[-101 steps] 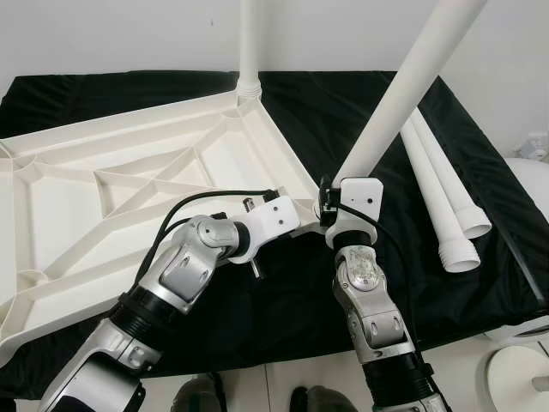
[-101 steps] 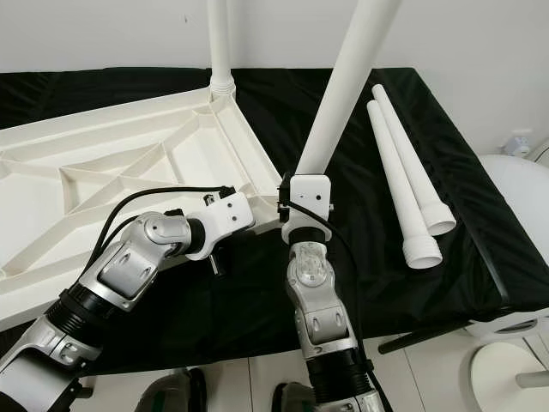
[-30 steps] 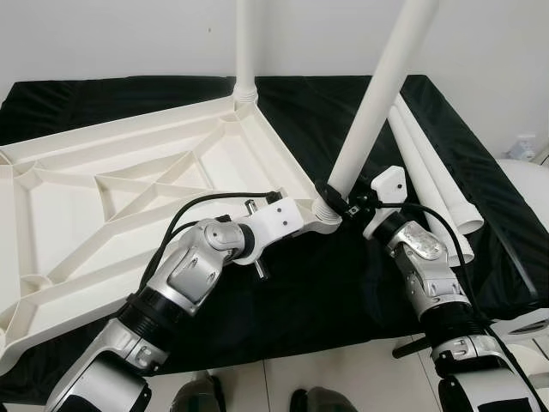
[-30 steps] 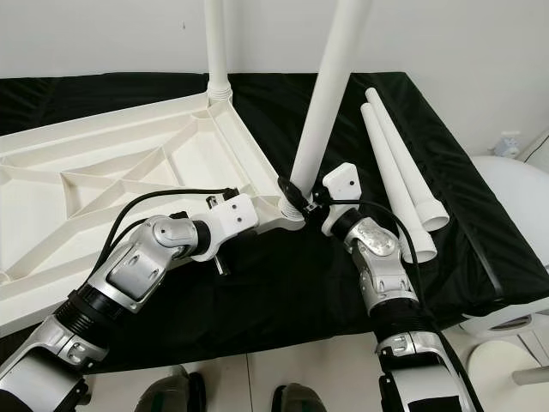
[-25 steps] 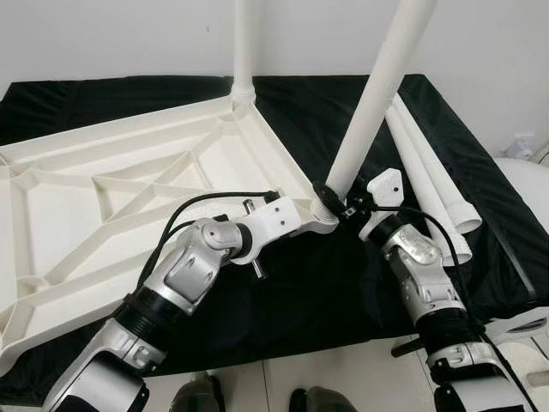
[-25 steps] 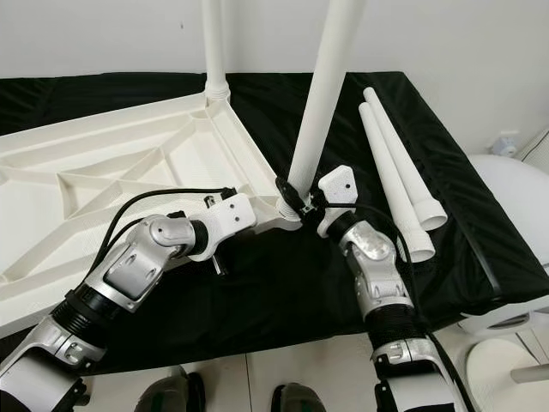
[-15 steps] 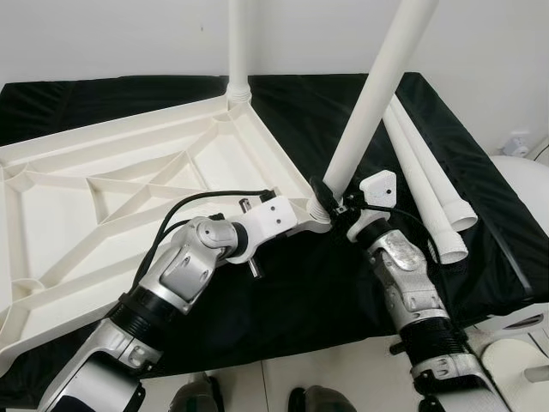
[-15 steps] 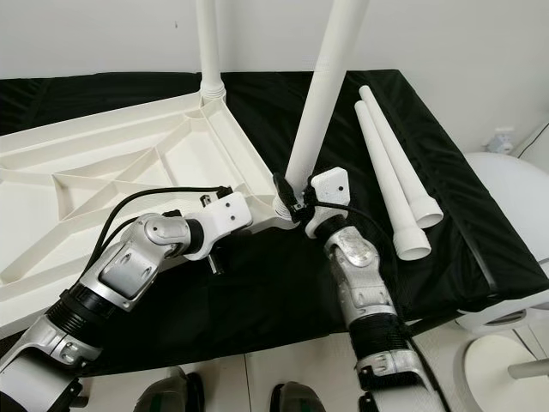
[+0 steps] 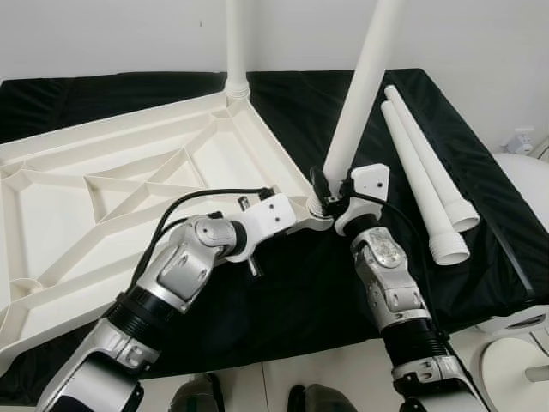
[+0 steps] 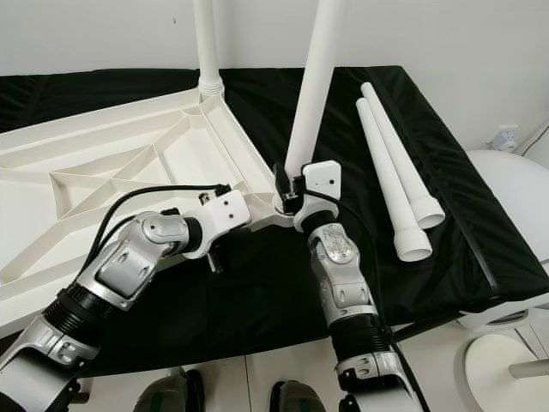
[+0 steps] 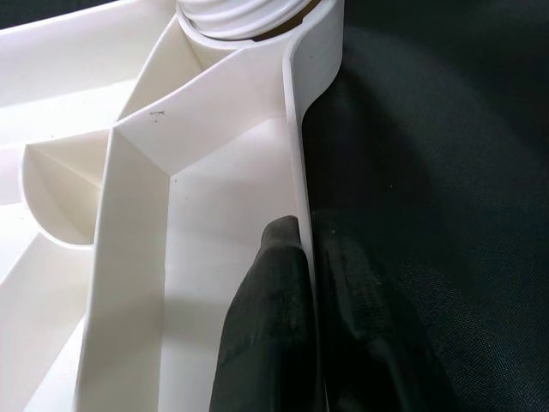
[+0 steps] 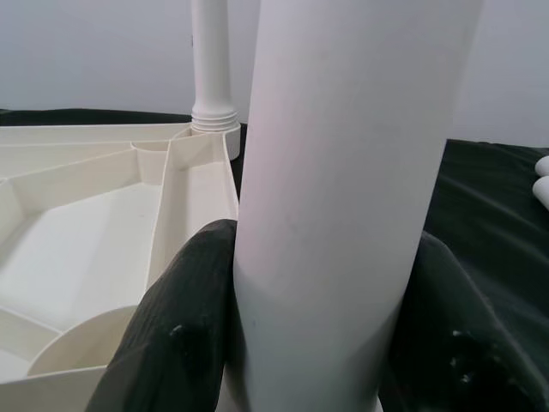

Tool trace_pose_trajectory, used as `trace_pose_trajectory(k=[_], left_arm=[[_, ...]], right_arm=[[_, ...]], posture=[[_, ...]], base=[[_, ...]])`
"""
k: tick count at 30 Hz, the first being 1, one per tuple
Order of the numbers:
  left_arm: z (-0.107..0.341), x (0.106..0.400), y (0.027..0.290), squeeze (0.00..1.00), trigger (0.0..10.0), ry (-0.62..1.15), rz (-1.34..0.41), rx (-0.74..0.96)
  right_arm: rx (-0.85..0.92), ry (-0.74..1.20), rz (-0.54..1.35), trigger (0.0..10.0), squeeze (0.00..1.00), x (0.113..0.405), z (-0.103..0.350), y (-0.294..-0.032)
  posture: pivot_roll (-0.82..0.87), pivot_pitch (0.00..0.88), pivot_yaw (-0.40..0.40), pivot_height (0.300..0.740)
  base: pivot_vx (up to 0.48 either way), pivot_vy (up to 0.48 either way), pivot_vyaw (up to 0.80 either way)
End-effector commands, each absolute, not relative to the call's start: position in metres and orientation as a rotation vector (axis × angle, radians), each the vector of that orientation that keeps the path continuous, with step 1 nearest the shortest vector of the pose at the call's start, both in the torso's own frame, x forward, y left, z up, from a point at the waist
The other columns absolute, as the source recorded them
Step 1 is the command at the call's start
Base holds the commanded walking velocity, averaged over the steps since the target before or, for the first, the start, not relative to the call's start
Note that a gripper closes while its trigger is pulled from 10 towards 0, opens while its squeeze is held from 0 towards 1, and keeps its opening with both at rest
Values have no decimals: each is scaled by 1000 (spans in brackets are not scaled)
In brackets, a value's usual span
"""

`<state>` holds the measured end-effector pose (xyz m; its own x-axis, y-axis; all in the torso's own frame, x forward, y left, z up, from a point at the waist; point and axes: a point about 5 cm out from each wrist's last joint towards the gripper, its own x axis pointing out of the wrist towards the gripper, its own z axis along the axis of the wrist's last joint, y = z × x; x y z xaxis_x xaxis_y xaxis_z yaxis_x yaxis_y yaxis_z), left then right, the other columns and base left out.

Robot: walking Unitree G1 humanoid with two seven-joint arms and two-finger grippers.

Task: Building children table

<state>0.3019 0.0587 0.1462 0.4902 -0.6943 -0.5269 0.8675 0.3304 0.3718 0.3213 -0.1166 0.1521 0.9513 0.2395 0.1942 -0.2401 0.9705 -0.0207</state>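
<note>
The white tabletop (image 9: pixel 129 172) lies upside down on a black cloth. One white leg (image 9: pixel 233 43) stands in its far corner socket. A second leg (image 9: pixel 360 86) stands almost upright in the near right corner socket (image 11: pixel 249 13). My right gripper (image 9: pixel 323 196) is shut around this leg's base; in the right wrist view its black fingers (image 12: pixel 184 318) flank the leg (image 12: pixel 343 172). My left gripper (image 11: pixel 306 232) is shut on the tabletop's rim (image 11: pixel 296 154), one finger on each side of the thin wall, just short of that corner.
Two loose white legs (image 9: pixel 429 180) lie side by side on the cloth (image 9: pixel 326 283) at the right. White rounded furniture (image 9: pixel 525 176) stands beyond the cloth's right edge, and a round white base (image 9: pixel 515 378) rests on the floor.
My right forearm has swung from nearly straight ahead to reach in slightly from the right, and the held leg has gone from tilted to nearly upright. The left gripper has kept its hold on the rim.
</note>
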Motion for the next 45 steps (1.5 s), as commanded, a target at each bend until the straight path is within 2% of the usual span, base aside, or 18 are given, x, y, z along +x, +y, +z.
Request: trace_pose_trajectory(k=[1,7,10,20,24,31,40,45], left_arm=[[130,298,63,0,10000,370,-1039,695],[131,298,63,0,10000,370,-1038,696],[131,297,63,0,10000,369,-1040,696],[130,297,62,0,10000,370,-1043,697],[130,297,62,0,10000,369,-1046,698],[130,296,62,0,10000,370,-1052,700],[131,296,63,0,10000,371,-1051,702],[132,296,64,0,10000,371,-1047,701]], right_arm=[[-35,-58,181,10000,0,317,123,-126],[-43,-60,200,10000,0,314,121,-126],[-35,-50,273,10000,0,302,108,-130],[3,-25,284,10000,0,291,90,-145],[-48,-22,269,10000,0,290,84,-150],[-38,70,225,10000,0,295,71,-159],[-84,70,244,10000,0,297,71,-157],[-73,19,203,10000,0,297,80,-147]], posture=[[-23,107,-16,740],[-23,107,-16,740],[-25,107,-17,740],[-28,105,-17,740],[-28,103,-14,740],[-25,102,-8,740],[-22,107,-7,740],[-21,111,-9,740]], base=[[0,0,0],[0,0,0],[0,0,0],[0,0,0],[0,0,0],[0,0,0],[0,0,0],[0,0,0]])
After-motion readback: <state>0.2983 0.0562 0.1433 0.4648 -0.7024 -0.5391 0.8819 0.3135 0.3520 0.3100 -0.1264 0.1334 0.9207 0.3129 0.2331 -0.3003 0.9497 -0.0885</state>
